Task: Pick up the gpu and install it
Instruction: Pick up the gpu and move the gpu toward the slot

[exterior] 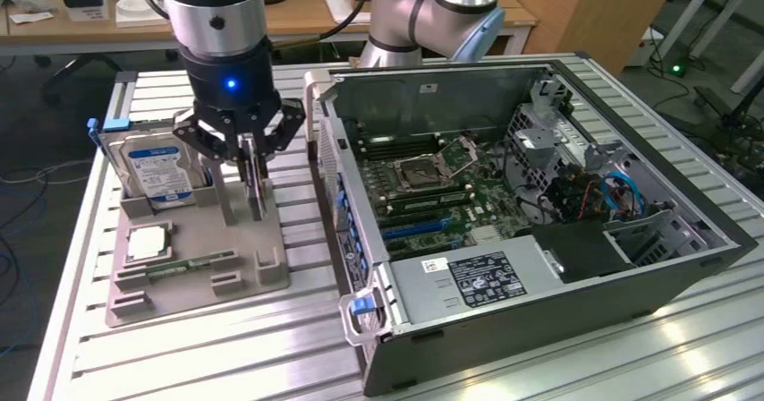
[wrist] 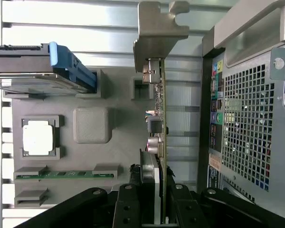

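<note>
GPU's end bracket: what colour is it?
Plain silvery-grey metal. The bracket at the end of the gpu shows best in the wrist view.

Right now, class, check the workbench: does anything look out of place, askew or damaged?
Nothing stands out. The gpu hangs upright in the tool; the hard drive, processor and memory stick sit squarely in their tray slots.

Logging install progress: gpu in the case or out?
Out. The gpu stands on edge, clamped in the gripper at the gray parts tray, beside the open computer case, not in any slot.
</note>
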Motion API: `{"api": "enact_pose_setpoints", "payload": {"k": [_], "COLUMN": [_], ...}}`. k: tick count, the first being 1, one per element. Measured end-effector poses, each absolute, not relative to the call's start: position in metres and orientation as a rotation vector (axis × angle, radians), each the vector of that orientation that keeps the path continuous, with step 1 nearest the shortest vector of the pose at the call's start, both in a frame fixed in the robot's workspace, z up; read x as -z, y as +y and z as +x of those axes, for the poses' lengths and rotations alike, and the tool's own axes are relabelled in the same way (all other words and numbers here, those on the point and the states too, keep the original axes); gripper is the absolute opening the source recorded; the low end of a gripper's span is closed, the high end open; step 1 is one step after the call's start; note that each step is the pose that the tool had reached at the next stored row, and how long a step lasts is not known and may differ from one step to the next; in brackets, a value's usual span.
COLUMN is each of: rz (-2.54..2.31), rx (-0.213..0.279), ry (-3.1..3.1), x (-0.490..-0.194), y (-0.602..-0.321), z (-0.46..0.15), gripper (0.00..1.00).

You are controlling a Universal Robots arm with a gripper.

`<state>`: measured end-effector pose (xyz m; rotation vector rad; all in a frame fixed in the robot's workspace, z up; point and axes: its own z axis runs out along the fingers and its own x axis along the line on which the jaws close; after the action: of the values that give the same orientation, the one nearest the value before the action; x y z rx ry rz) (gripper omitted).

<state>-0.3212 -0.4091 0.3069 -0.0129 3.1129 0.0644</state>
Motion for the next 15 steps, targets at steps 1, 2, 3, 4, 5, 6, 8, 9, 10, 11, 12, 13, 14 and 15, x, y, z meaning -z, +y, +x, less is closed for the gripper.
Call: {"api": "enact_pose_setpoints", "payload": {"k": [1, 2, 3, 4, 5, 6, 8, 9, 10, 11, 12, 13, 14, 15], "rz": [-0.013, -0.013, -0.013, -0.013, -0.013, -0.013, -0.013, -0.013, -0.013, -0.013, -0.013, -0.013, -0.013, -0.013], "rx": [-0.064, -0.064, -0.064, -0.064, -0.064, -0.063, -0.064, -0.063, -0.063, -0.063, -0.063, -0.063, -0.063, -0.064], "ry": [3.113, 3.113, 3.113, 3.113, 3.113, 3.113, 3.113, 3.113, 3.113, 3.113, 3.113, 3.113, 3.113, 3.113], "x": [-0.308, -0.309, -0.311, -0.313, -0.314, -0.316, -0.319, -0.321, -0.323, -0.326, -0.328, -0.33, -0.332, -0.334], "y": [-0.409, -0.409, -0.409, -0.409, -0.409, -0.409, -0.409, -0.409, -0.409, -0.409, -0.409, -0.409, -0.409, -0.409], "z": [-0.321, -0.321, -0.321, -0.321, -0.321, -0.321, -0.321, -0.321, -0.321, -0.321, -0.321, -0.321, -0.321, -0.321], "gripper": [0.28, 0.28, 0.28, 0.28, 0.28, 0.28, 0.28, 0.28, 0.28, 0.28, 0.28, 0.28, 0.28, 0.28]}}
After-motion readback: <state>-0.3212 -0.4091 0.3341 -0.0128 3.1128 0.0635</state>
